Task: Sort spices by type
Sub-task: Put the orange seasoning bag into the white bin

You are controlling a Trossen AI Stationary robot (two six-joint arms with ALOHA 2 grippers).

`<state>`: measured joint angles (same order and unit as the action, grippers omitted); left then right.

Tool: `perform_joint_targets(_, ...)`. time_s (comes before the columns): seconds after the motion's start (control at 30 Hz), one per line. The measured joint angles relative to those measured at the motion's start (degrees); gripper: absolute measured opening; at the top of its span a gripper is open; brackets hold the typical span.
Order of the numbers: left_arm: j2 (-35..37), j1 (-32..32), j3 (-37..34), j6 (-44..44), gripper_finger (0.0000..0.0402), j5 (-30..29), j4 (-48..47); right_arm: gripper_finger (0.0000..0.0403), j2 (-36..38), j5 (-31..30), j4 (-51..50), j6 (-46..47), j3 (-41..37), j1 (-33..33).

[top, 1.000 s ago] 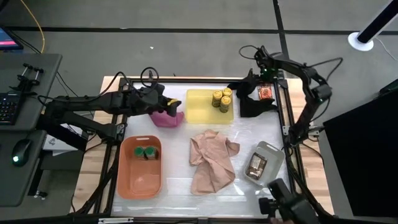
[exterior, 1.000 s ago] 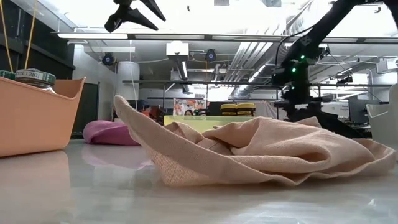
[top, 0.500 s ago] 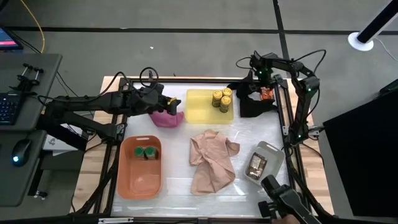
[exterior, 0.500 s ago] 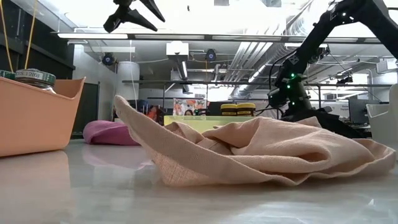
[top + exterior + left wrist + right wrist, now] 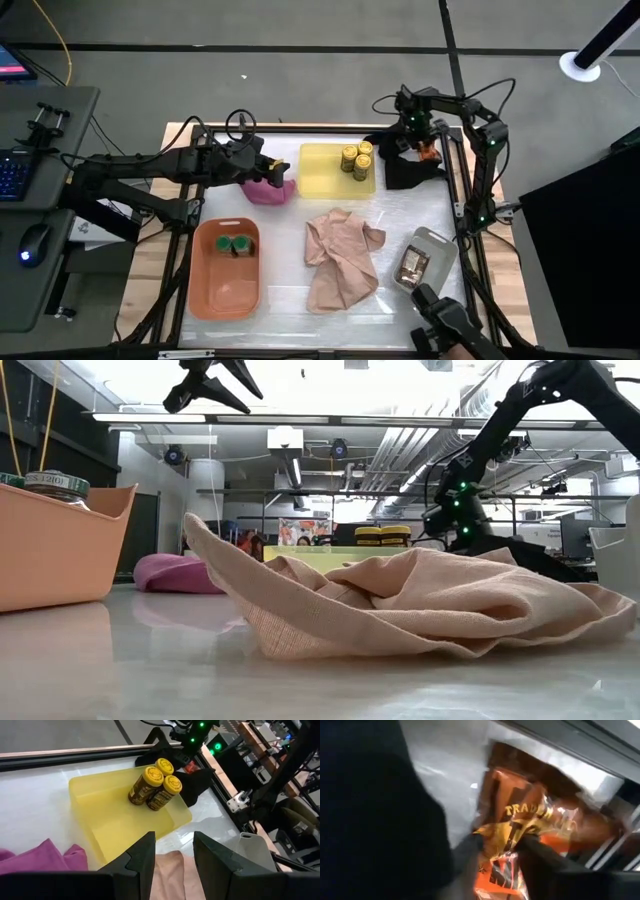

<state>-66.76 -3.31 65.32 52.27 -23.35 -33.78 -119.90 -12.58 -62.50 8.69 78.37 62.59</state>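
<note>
An orange-red packet lies at the table's far right corner, partly on a black cloth. My right gripper is low over it and closing, and in the wrist view the packet sits between its fingers. Three yellow-lidded jars stand in a yellow tray. Two green-lidded jars stand in an orange tray. Brown packets lie in a grey tray. My left gripper hangs open, high above the pink cloth. My right gripper comes at the orange-red packet's near end from above, one finger on each side of it. The blurred wrist view does not show whether the fingers touch it. The packet lies flat on the table and the black cloth.
A crumpled tan cloth lies in the middle of the table, between the orange and grey trays. The table's metal frame rail runs close beside the packet. A keyboard and a mouse sit on a side desk to the left.
My right gripper has come down and moved a little toward the table's left, from above the far right corner onto the orange-red packet. The packet has stayed where it was.
</note>
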Motion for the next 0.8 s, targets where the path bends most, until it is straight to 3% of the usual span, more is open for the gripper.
perform_joint_targets(0.13,0.02,-0.02,0.0,-0.78,0.012,-0.01,0.18,0.0023,0.08,-3.24,0.17,-2.66,-0.28,-0.02)
perform_joint_targets(0.27,0.02,-0.18,0.0,-2.34,0.012,-0.1,0.44,0.003,2.35,-5.75,0.96,-3.15,-0.55,0.37)
perform_joint_targets(0.37,0.02,-0.64,0.0,-3.15,0.012,-0.28,0.57,0.0014,5.18,-5.88,1.05,-3.16,0.03,1.25)
perform_joint_targets(0.8,1.09,-1.99,0.0,-11.38,0.012,0.41,0.52,0.0005,25.37,6.1,1.03,5.25,6.65,-1.88)
